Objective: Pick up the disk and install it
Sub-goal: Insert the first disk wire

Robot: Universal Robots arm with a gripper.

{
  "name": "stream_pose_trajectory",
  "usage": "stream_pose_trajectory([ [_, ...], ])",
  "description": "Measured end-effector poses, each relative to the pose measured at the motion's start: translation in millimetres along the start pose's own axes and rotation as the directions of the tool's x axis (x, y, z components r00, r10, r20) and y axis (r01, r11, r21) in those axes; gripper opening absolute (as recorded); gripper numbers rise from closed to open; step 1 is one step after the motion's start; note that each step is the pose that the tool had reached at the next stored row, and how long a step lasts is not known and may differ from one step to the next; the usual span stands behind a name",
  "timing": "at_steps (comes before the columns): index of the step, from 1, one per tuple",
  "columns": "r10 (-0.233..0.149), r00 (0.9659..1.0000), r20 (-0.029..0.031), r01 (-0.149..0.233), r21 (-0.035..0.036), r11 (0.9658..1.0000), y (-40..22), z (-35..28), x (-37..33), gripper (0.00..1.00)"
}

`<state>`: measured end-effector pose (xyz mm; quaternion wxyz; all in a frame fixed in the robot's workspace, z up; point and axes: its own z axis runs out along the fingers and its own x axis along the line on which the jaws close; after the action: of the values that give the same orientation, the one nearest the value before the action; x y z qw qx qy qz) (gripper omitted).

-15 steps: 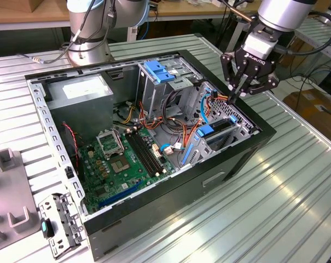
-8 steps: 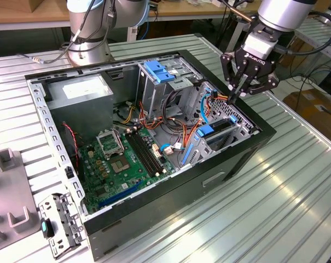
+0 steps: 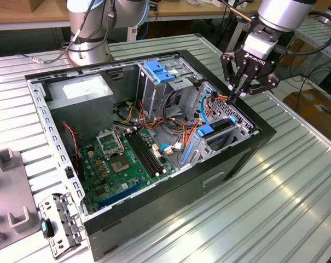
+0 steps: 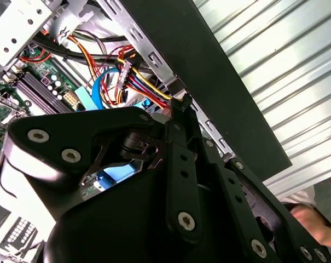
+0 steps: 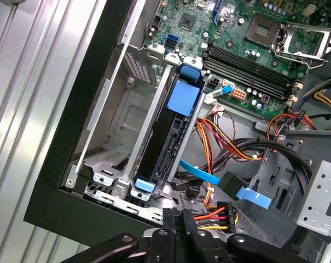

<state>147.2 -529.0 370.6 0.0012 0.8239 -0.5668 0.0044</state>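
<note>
The disk (image 5: pixel 164 131) is a dark flat drive in a blue carrier. It lies in the metal drive bay at the case corner, its blue end tab (image 5: pixel 190 73) toward the motherboard. In the exterior view the disk (image 3: pixel 215 130) sits in the bay near the case's right wall. My gripper (image 3: pixel 234 98) hangs just above the case's far right edge, over the cable bundle, apart from the disk. Its fingers (image 5: pixel 172 222) are closed on something, most likely the power cable. In the second wrist view the gripper (image 4: pixel 181 107) points at the orange and yellow wires by the case wall.
The open black computer case (image 3: pixel 209 181) lies on a ribbed metal table. Inside are a green motherboard (image 3: pixel 121 159), a power supply (image 3: pixel 80 90), a tall cage with a blue latch (image 3: pixel 157 71) and loose cables (image 5: pixel 220 139). A person's hand (image 4: pixel 313 219) is at the table edge.
</note>
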Motion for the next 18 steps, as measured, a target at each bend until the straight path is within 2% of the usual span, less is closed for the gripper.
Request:
stream_pose_trajectory([
  [3, 0.057, 0.9983, -0.0001, -0.057, -0.0005, 0.9983, 0.0, 0.0, 0.0, 0.17],
  [6, 0.095, 0.9955, -0.0002, -0.095, -0.0008, 0.9955, 1.1, 0.1, -0.5, 0.17],
  [10, 0.102, 0.9948, -0.0003, -0.102, -0.0009, 0.9948, 9.8, 0.0, -3.8, 0.17],
  [12, 0.115, 0.9933, -0.0004, -0.115, -0.0009, 0.9933, 10.1, 0.0, -3.8, 0.17],
  [13, 0.129, 0.9916, -0.0004, -0.129, -0.0011, 0.9916, 10.1, 0.1, -3.8, 0.17],
  [16, 0.181, 0.9834, -0.0007, -0.181, -0.0015, 0.9834, 10.2, 0.1, -3.9, 0.17],
  [18, 0.236, 0.9718, -0.0010, -0.236, -0.0020, 0.9718, 10.2, 0.2, -3.9, 0.17],
])
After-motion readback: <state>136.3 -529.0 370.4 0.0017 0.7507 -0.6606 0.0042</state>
